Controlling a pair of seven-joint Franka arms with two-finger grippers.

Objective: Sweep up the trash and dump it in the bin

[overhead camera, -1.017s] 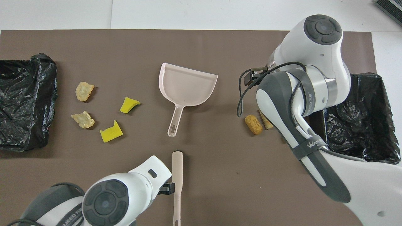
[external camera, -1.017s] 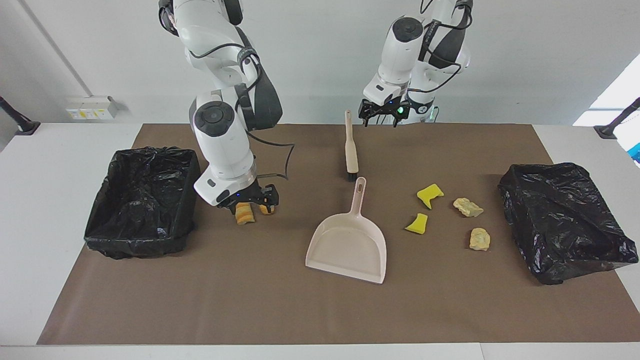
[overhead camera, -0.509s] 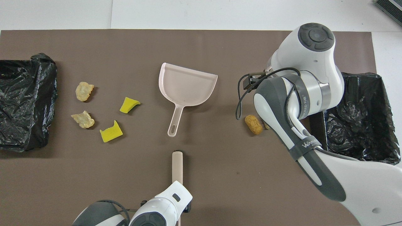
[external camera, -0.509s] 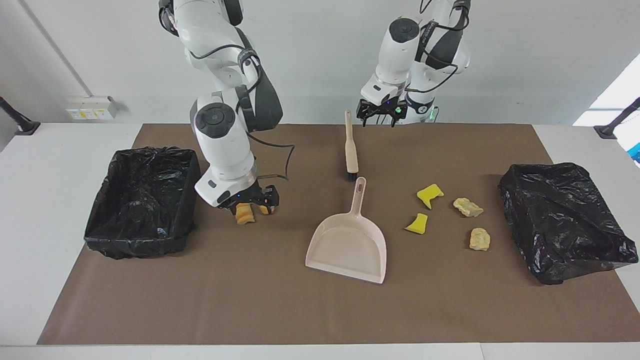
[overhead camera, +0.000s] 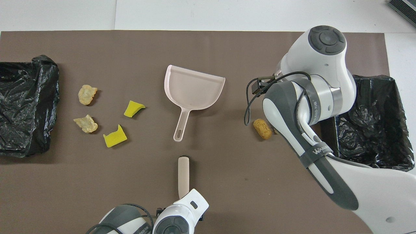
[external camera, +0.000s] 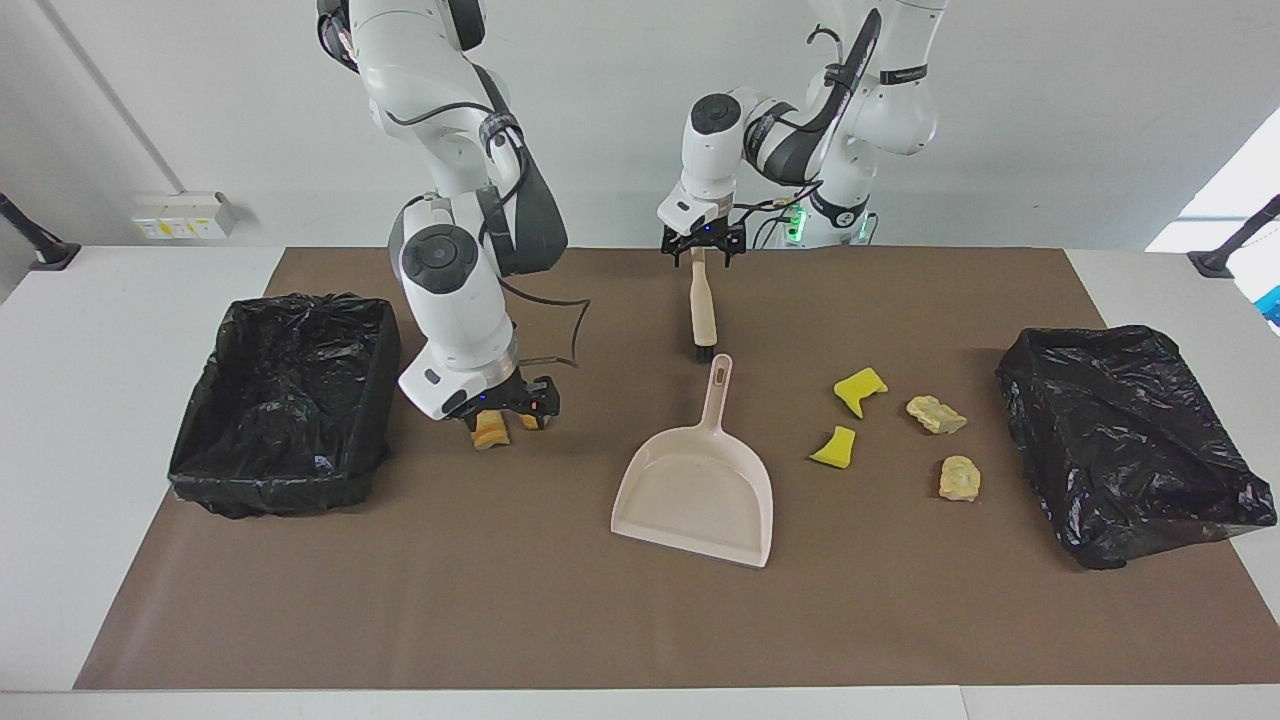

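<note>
A beige brush (external camera: 702,312) lies on the brown mat, bristles toward the beige dustpan (external camera: 700,485). My left gripper (external camera: 703,247) hangs open astride the end of the brush handle. Toward the left arm's end lie two yellow sponge pieces (external camera: 860,388) (external camera: 835,447) and two cream chunks (external camera: 935,413) (external camera: 960,478). My right gripper (external camera: 505,405) is open, held high near two orange-tan lumps (external camera: 490,431) beside the black-lined bin (external camera: 285,400). In the overhead view one lump (overhead camera: 262,128) shows; the arm covers the other.
A second black-bagged bin (external camera: 1120,440) sits at the left arm's end of the mat, beside the cream chunks. The dustpan (overhead camera: 193,87) lies flat in the middle, handle pointing toward the brush (overhead camera: 183,174).
The left arm has come down and a little across, and its gripper now sits at the end of the brush handle. The right gripper has barely shifted near the orange lumps.
</note>
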